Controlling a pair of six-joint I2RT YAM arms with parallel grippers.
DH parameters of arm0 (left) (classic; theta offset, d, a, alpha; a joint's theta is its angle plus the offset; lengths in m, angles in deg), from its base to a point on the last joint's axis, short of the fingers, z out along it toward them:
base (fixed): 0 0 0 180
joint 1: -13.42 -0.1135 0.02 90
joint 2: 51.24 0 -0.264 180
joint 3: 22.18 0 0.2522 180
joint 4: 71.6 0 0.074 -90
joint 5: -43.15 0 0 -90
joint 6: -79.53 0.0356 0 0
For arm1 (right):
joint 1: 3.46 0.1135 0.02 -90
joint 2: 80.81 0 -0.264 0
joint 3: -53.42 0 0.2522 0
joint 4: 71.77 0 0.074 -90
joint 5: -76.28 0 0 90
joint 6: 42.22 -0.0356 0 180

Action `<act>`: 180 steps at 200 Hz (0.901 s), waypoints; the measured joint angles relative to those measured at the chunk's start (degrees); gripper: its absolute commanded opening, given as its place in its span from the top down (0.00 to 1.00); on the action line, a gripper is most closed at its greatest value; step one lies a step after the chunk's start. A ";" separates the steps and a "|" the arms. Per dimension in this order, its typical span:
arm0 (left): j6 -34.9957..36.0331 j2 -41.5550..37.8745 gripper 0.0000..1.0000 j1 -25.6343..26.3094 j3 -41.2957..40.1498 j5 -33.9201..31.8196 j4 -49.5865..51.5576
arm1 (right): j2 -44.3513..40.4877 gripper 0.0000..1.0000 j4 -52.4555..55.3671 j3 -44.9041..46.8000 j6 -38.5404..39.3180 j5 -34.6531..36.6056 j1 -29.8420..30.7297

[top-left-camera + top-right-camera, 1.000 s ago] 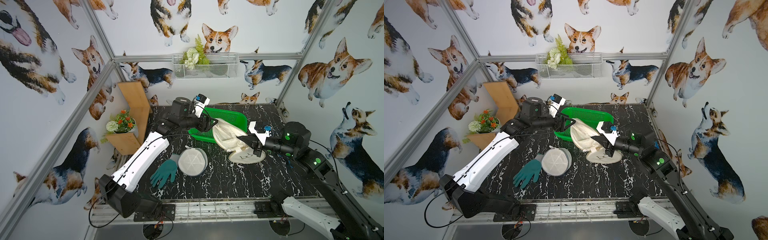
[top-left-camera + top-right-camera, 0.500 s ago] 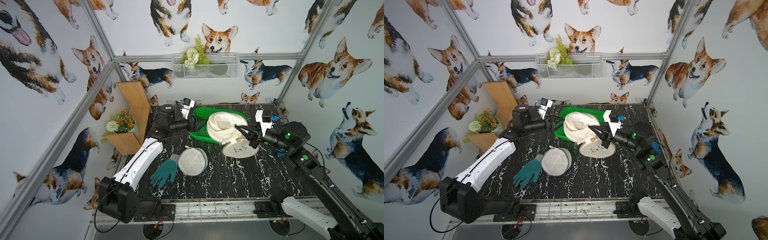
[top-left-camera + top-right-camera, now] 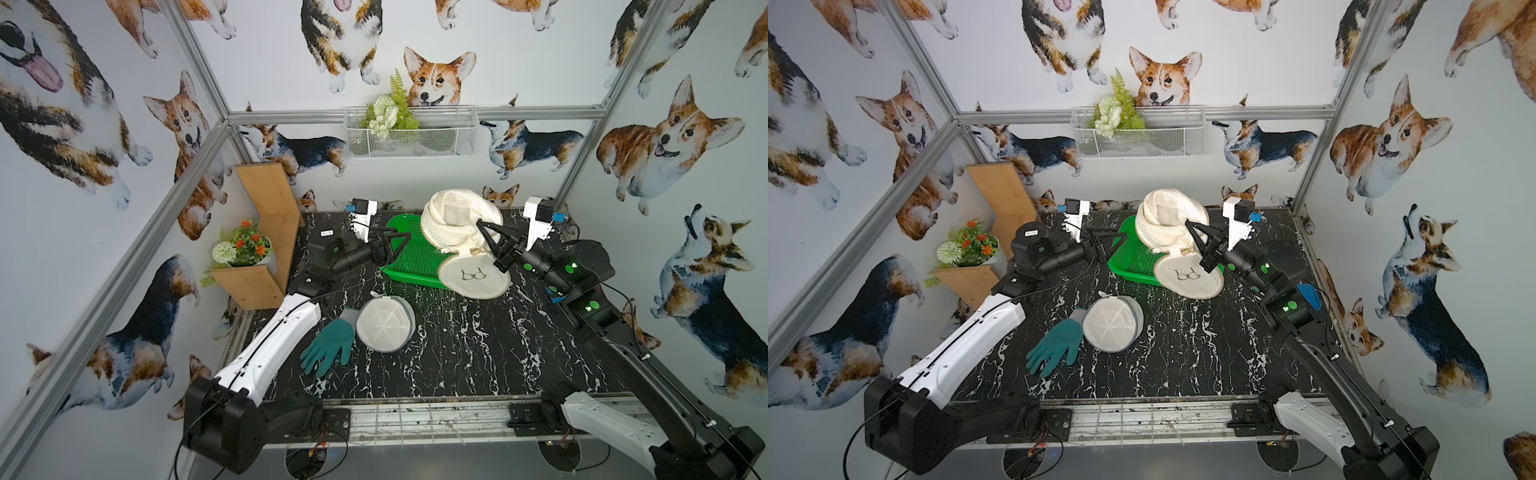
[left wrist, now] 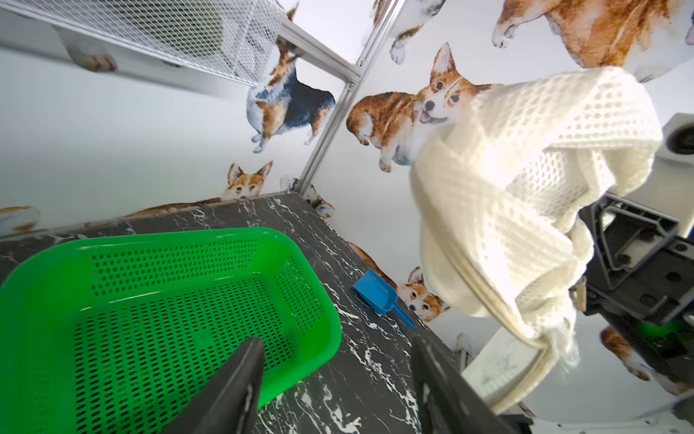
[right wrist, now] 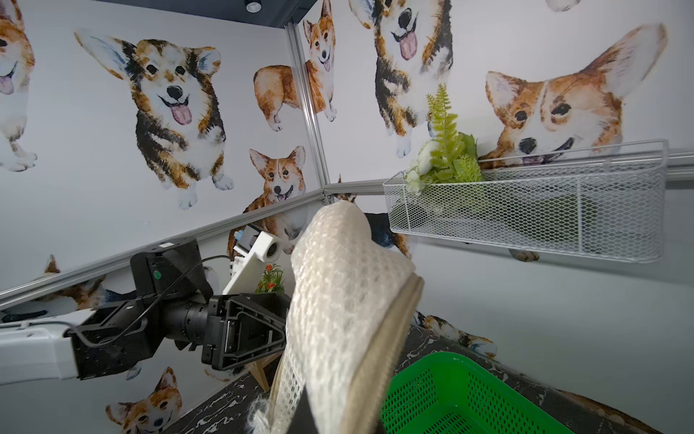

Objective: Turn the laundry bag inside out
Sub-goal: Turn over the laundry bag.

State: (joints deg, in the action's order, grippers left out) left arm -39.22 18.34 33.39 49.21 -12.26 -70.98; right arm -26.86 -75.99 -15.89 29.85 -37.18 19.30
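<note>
Corgi-print walls (image 3: 124,166) on three sides, with a black marbled bench (image 3: 457,357) below. On the back wall hangs a wire basket (image 3: 409,135) holding fake greenery. Far left corner: wooden shelf (image 3: 272,216), flower pot (image 3: 245,251) on its lower step. Green basket (image 3: 409,259) sits at the far middle of the bench. Nearer the front, a round mesh pouch (image 3: 385,323) lies flat. A teal glove (image 3: 328,351) lies just beside it, cuff touching the pouch rim. Blue scoop (image 4: 377,295) lies on the bench past the green basket, near the right wall.

Laundry bag (image 3: 455,218): cream mesh, bunched and lifted above the green basket's right end. Its flat round panel (image 3: 473,276) hangs down over the basket rim. Right pincer (image 3: 488,235) is clamped on the bag's bunched edge. Left pincer (image 3: 397,245) has its jaws apart over the green basket's left side, near the bag but not touching it.

Hard to make out:
- Mesh blocks the lower middle of the right wrist view and hides the fingertips.
- Bag mouth not discernible.
- Cannot tell whether the round panel touches the bench.
- Right arm covers part of the bench's right edge.
</note>
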 measured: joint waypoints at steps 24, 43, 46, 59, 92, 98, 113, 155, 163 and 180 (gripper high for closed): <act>7.96 -4.70 0.34 5.95 -1.25 -5.79 1.01 | 0.52 1.00 0.02 -0.26 -2.10 0.28 0.00; 21.64 -9.03 0.34 13.40 -1.25 -12.35 1.05 | 0.68 1.00 0.09 -1.07 -3.98 0.31 -0.24; 23.80 -9.49 0.34 14.32 -1.25 -13.79 1.11 | 0.72 1.00 0.20 -1.27 -4.26 0.31 -0.28; 32.70 -11.15 0.34 17.53 -1.73 -20.94 1.11 | 0.85 1.00 0.72 -2.27 -5.49 0.37 -0.28; 52.72 -13.27 0.34 20.17 -3.98 -34.53 0.17 | 0.96 1.00 4.28 -5.05 -7.87 0.74 -0.48; 55.95 -13.03 0.34 20.22 -3.82 -35.85 0.11 | 1.05 1.00 5.20 -5.60 -8.66 0.68 -0.63; 63.82 -11.82 0.34 20.33 -2.64 -36.72 0.22 | 1.40 1.00 7.89 -7.17 -10.25 0.70 -0.70; 80.04 -8.17 0.36 20.46 0.98 -37.11 0.57 | 3.89 1.00 18.03 -13.90 -16.24 -0.66 -1.55; 81.83 -7.72 0.37 20.46 1.31 -36.94 0.31 | 4.17 1.00 19.52 -14.56 -17.35 -1.14 -1.53; 84.54 -6.91 0.39 20.48 1.68 -35.95 -0.33 | 4.74 1.00 22.40 -15.76 -19.50 -2.34 -1.55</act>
State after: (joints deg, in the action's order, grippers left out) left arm 45.32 11.43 53.87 50.89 -48.21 -71.31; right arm -22.12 -53.58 -31.65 10.35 -39.52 17.75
